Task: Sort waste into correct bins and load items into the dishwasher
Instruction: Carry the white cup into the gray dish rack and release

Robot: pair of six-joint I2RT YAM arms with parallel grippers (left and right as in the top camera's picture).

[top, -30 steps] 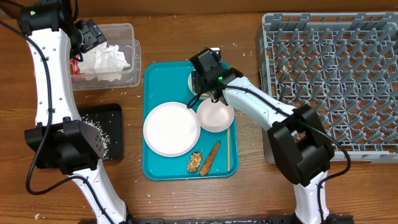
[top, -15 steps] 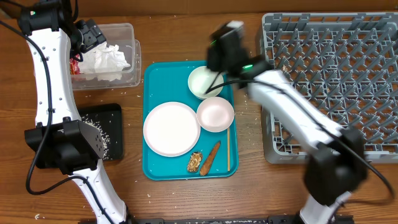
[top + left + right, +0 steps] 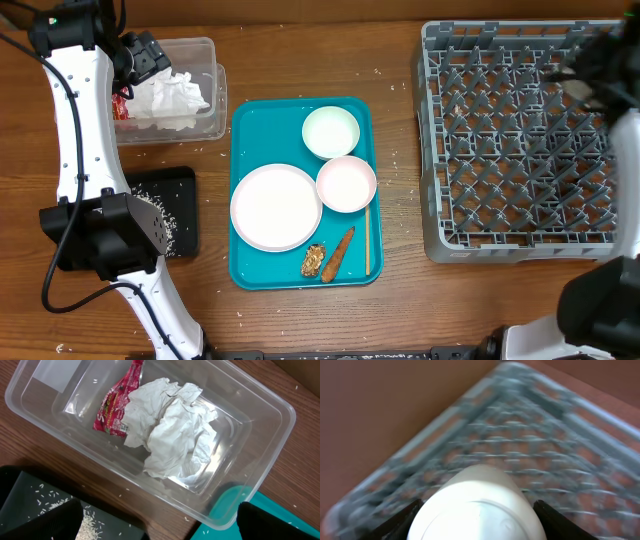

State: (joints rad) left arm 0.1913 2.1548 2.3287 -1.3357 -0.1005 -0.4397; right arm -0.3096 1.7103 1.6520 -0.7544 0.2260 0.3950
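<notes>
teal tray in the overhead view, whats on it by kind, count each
round dishes: 3 (large plate, pinkish dish, pale dish)
carrot-like stick: 1
brown lump: 1
thin wooden stick: 1
total: 6

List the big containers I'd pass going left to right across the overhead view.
clear plastic tub → teal tray → grey dish rack. The black tray is left out because it sits directly below the tub.
</notes>
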